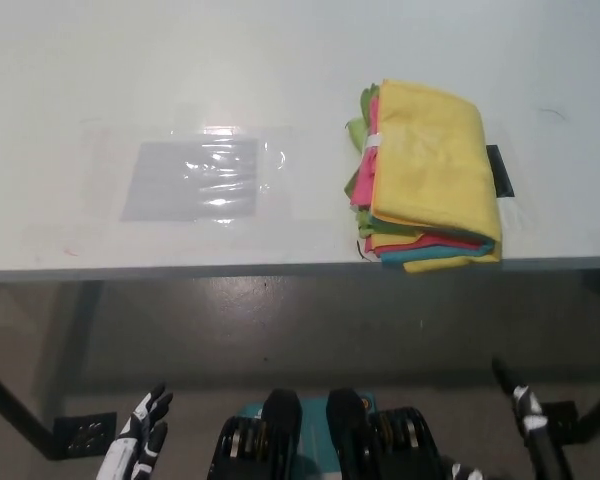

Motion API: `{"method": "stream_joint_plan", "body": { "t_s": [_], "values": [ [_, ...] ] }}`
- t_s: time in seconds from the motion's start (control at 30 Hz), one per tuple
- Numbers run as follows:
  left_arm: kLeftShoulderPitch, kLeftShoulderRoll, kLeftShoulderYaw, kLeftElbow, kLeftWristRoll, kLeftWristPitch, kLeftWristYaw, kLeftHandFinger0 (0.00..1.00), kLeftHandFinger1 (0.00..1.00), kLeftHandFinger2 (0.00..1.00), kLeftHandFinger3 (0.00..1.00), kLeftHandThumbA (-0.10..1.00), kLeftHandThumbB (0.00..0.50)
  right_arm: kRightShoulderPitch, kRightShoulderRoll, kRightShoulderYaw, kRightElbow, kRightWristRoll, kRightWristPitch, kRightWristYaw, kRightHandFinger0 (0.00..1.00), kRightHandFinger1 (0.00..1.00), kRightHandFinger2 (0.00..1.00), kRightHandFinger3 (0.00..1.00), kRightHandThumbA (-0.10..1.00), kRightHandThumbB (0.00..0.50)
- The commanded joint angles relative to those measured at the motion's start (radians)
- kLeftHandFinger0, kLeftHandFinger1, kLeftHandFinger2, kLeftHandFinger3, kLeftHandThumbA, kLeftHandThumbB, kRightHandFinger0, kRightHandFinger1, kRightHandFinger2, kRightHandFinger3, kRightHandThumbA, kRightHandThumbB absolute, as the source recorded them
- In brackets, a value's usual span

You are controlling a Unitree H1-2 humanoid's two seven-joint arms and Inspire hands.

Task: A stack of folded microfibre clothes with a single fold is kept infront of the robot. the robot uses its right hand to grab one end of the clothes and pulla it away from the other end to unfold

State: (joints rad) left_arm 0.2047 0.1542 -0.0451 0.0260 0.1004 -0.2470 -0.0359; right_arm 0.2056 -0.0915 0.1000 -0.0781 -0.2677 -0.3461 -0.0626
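Both hands hang low below the surface (280, 100) edge: the white left hand (140, 435) at lower left, fingers spread and empty. The black right hand (520, 400) at lower right shows too little to tell its state. The folded cloth stack (430, 180), yellow on top, lies at the surface's right front edge, untouched.

Folded cloth stack (430, 180), yellow on top, near table (180, 60) edge; left hand (140, 440), right hand (525, 410) low, fingers apart.

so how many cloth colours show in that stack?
4 at least: yellow cloth on top, green cloth peeking at the far left edge, pink cloth along the left side, teal cloth at the near edge. Others may be hidden inside the stack.
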Motion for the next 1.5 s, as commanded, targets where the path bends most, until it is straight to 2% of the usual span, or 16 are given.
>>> {"method": "stream_joint_plan", "body": {
  "t_s": [0.0, 0.07, 0.2, 0.3, 0.47, 0.57, 0.63, 0.8, 0.93, 1.0, 1.23, 1.37, 1.4, 1.47],
  "values": [
    [0.008, 0.012, -0.008, -0.045, -0.001, -0.041, -0.018, 1.00, 1.00, 1.00, 1.00, 0.95, 0.366, -0.053, 0.013, -0.024, -0.145, -0.104, -0.016, -0.036, 1.00, 1.00, 1.00, 1.00, 1.00, 0.180],
    [0.006, 0.009, -0.007, -0.039, 0.005, -0.044, -0.015, 1.00, 1.00, 1.00, 1.00, 0.95, 0.356, -0.098, 0.027, -0.034, -0.199, -0.122, 0.022, -0.034, 1.00, 1.00, 1.00, 1.00, 0.95, 0.178],
    [0.006, 0.015, -0.010, -0.028, 0.007, -0.044, -0.021, 1.00, 1.00, 1.00, 1.00, 0.95, 0.345, -0.196, 0.048, -0.054, -0.292, -0.160, 0.163, 0.002, 1.00, 1.00, 1.00, 1.00, 0.94, 0.211],
    [0.005, 0.007, -0.017, -0.021, 0.025, -0.047, -0.015, 1.00, 1.00, 1.00, 1.00, 0.97, 0.354, -0.296, 0.048, -0.065, -0.325, -0.172, 0.258, 0.031, 1.00, 1.00, 1.00, 1.00, 0.95, 0.213],
    [0.018, 0.009, -0.021, -0.022, 0.038, -0.045, -0.013, 1.00, 1.00, 1.00, 1.00, 0.99, 0.351, -0.418, 0.059, -0.057, -0.308, -0.193, 0.364, 0.051, 1.00, 1.00, 1.00, 1.00, 0.96, 0.230],
    [0.018, 0.009, -0.022, -0.020, 0.032, -0.044, -0.014, 1.00, 1.00, 1.00, 1.00, 0.98, 0.346, -0.520, 0.073, -0.047, -0.247, -0.209, 0.400, 0.041, 1.00, 1.00, 1.00, 1.00, 0.86, 0.191],
    [0.019, 0.011, -0.021, -0.024, 0.036, -0.040, -0.013, 1.00, 1.00, 1.00, 1.00, 0.98, 0.353, -0.575, 0.081, -0.038, -0.208, -0.224, 0.427, 0.040, 1.00, 1.00, 1.00, 1.00, 0.87, 0.183],
    [0.007, 0.014, -0.020, -0.034, 0.039, -0.034, -0.016, 1.00, 1.00, 1.00, 1.00, 0.97, 0.341, -0.726, 0.085, -0.022, -0.013, -0.262, 0.438, -0.004, 1.00, 1.00, 1.00, 1.00, 0.95, 0.202],
    [0.007, 0.011, -0.023, -0.034, 0.040, -0.035, -0.017, 1.00, 1.00, 1.00, 1.00, 0.97, 0.354, -0.803, 0.082, -0.020, 0.119, -0.266, 0.439, -0.036, 1.00, 1.00, 1.00, 1.00, 0.95, 0.207],
    [0.004, 0.011, -0.024, -0.033, 0.042, -0.038, -0.017, 1.00, 1.00, 1.00, 1.00, 0.98, 0.353, -0.837, 0.080, -0.015, 0.181, -0.268, 0.435, -0.049, 1.00, 1.00, 1.00, 1.00, 0.95, 0.197],
    [0.004, 0.010, -0.024, -0.039, 0.057, -0.040, -0.012, 1.00, 1.00, 1.00, 1.00, 0.99, 0.348, -0.961, 0.081, 0.015, 0.430, -0.279, 0.410, -0.100, 1.00, 1.00, 1.00, 1.00, 0.96, 0.211],
    [0.004, 0.009, -0.028, -0.041, 0.055, -0.044, -0.016, 1.00, 1.00, 1.00, 1.00, 0.99, 0.350, -0.991, 0.063, 0.047, 0.535, -0.305, 0.381, -0.137, 1.00, 1.00, 1.00, 1.00, 0.95, 0.208],
    [0.004, 0.010, -0.028, -0.041, 0.054, -0.046, -0.017, 1.00, 1.00, 1.00, 1.00, 0.99, 0.348, -0.996, 0.060, 0.053, 0.554, -0.306, 0.374, -0.147, 1.00, 1.00, 1.00, 1.00, 0.91, 0.212],
    [0.004, 0.012, -0.029, -0.043, 0.053, -0.045, -0.019, 1.00, 1.00, 1.00, 1.00, 0.98, 0.340, -1.004, 0.054, 0.068, 0.589, -0.317, 0.371, -0.164, 1.00, 1.00, 1.00, 1.00, 0.93, 0.220]
  ]
}}
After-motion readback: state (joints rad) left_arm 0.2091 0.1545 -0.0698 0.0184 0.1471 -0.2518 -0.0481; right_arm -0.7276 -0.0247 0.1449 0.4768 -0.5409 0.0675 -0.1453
